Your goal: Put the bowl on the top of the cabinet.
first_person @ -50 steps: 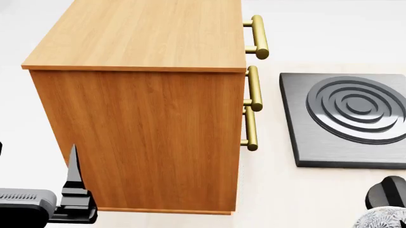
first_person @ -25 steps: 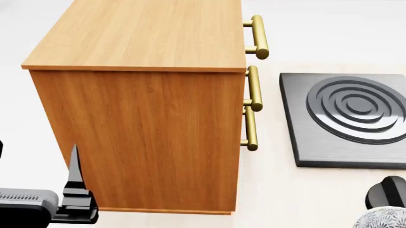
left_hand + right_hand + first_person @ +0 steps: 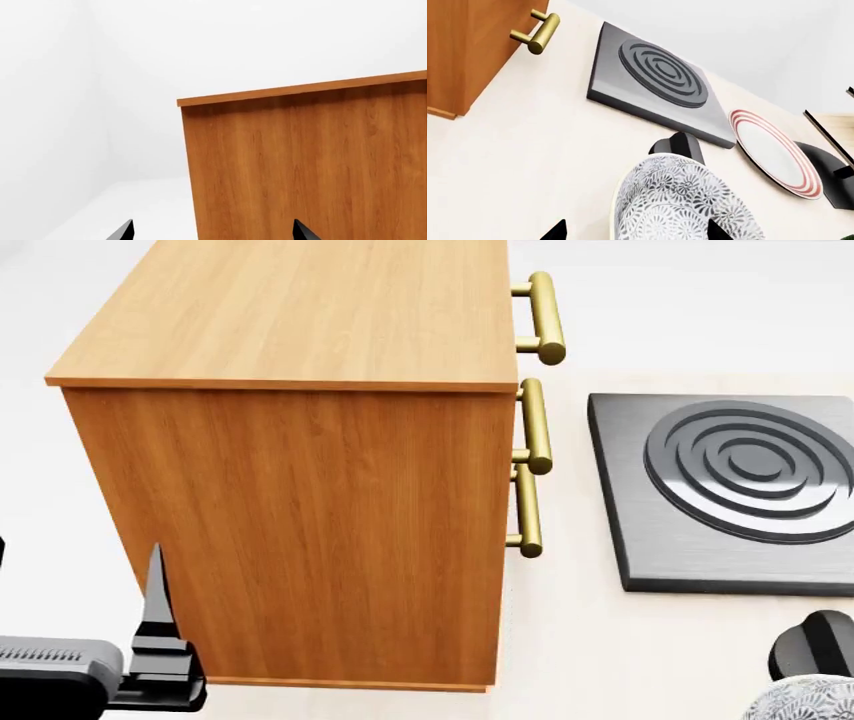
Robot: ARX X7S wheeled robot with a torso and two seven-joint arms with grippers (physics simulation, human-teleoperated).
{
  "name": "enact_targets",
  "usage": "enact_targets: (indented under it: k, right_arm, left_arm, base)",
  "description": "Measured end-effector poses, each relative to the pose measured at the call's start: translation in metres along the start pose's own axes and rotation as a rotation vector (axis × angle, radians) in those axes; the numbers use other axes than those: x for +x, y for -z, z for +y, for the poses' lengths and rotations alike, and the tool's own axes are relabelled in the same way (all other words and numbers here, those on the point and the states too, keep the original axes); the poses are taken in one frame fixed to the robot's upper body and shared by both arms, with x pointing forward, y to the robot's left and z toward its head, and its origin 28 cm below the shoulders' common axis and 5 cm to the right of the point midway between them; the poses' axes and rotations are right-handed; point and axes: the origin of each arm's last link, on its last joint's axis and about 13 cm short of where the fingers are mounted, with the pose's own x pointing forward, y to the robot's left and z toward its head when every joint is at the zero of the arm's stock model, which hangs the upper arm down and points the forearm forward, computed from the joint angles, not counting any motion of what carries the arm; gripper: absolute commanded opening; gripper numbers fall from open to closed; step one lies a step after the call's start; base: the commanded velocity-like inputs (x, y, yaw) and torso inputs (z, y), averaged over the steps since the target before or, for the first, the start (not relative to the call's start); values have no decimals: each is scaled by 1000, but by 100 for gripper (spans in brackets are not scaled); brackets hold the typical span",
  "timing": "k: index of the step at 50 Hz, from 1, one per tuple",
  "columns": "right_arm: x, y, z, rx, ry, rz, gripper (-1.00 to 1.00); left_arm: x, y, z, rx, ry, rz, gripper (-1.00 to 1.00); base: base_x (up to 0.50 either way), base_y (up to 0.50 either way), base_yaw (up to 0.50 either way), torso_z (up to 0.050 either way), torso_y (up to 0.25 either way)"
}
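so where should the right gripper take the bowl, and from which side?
Probably the rim. The bowl is deep and round, too wide to span across its body, so pinch one wall, one finger inside and one outside. The right gripper already sits at the near edge, tips apart either side of it, so come from there; the black object behind the bowl crowds the far rim. The pictures do not show whether contact is made.

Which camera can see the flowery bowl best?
The right wrist view. There the bowl fills the lower middle, its grey flower pattern clear, between the right claw's tips. The head view catches only a sliver of its rim at the bottom right corner. The left wrist view shows none of it, just the cabinet.
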Motion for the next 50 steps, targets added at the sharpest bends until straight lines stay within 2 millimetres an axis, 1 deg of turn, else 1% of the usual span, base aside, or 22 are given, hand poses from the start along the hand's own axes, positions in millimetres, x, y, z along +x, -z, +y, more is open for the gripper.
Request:
enact_targets:
  k: [50]
  right_arm:
    - [14,15,3,7,1,62,100]
  left_arm:
    - [-1,-1,0,6,-3,-2,100]
  base:
    - [0,0,0,0,0]
